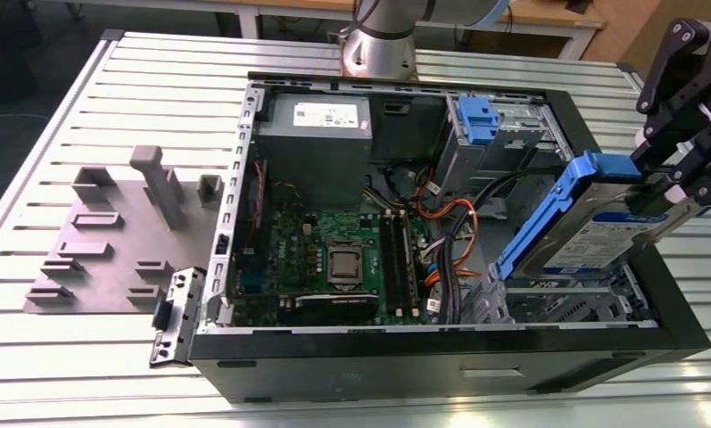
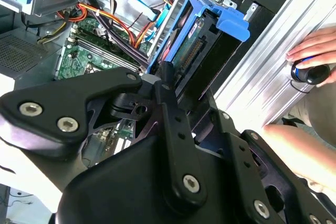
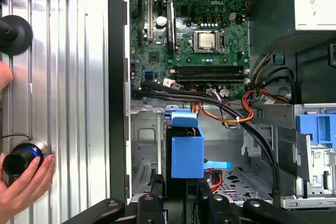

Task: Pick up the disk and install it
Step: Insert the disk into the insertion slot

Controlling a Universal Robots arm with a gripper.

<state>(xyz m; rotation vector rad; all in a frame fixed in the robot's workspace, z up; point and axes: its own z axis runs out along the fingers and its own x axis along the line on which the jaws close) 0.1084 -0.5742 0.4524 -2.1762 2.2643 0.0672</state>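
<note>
With black fingers (image 1: 698,169) shut on the raised side of the disk (image 1: 605,236), holding it on edge over the front corner of the open computer case (image 1: 450,361), at the exterior view's right. Reads as the install step: pickup done, seating not yet. Tilts steeply, labelled face toward the exterior camera, blue frame (image 3: 187,148) seen edge-on in the first wrist view. Slants, as far as can be judged, along its long axis from a low end down by the metal drive cage (image 1: 558,299) up to the blue-handled end; cannot tell whether touching the cage. Calls for squaring that slant to the bay and keeping off the black and orange cables (image 1: 448,214) just beside. Farther in, green motherboard (image 1: 331,259), then grey power supply (image 1: 313,134). Beyond the case, grey fixture plate (image 1: 105,250) on the slatted table (image 1: 81,374).
</note>
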